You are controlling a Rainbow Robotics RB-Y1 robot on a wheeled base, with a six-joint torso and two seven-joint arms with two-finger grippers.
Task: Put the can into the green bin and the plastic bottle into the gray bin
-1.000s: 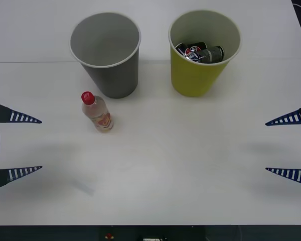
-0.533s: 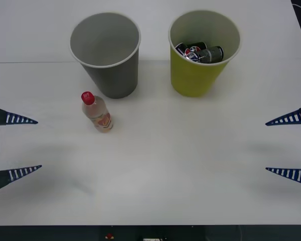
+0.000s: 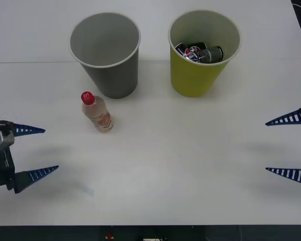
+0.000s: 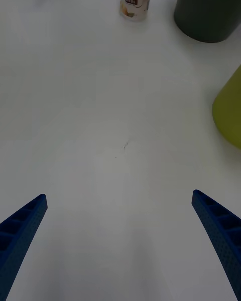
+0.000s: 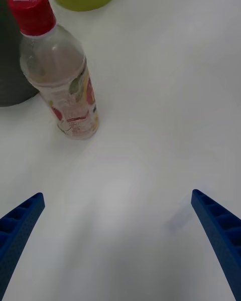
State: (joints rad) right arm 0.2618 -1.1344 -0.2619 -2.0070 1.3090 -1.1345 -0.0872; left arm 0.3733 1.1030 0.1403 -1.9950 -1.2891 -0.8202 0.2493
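Front view: L gripper (image 3: pixel 36 152) wide open, empty, aimed at upright bottle (image 3: pixel 97 112) for pickup; R gripper (image 3: pixel 287 146) parked open, empty; can (image 3: pixel 211 53) in green bin (image 3: pixel 195 80).

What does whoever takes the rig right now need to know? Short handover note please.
Left gripper: open, holding nothing, above the table's left edge, pointed toward the plastic bottle.
Right gripper: open, holding nothing, parked at the right edge.
Plastic bottle: upright on the table just in front of the gray bin, not touching it. Gray bin looks empty.
Green bin: the can already lies inside.
Done: can binned.
Left: grasp the bottle, likely with the left gripper, and drop it into the gray bin.
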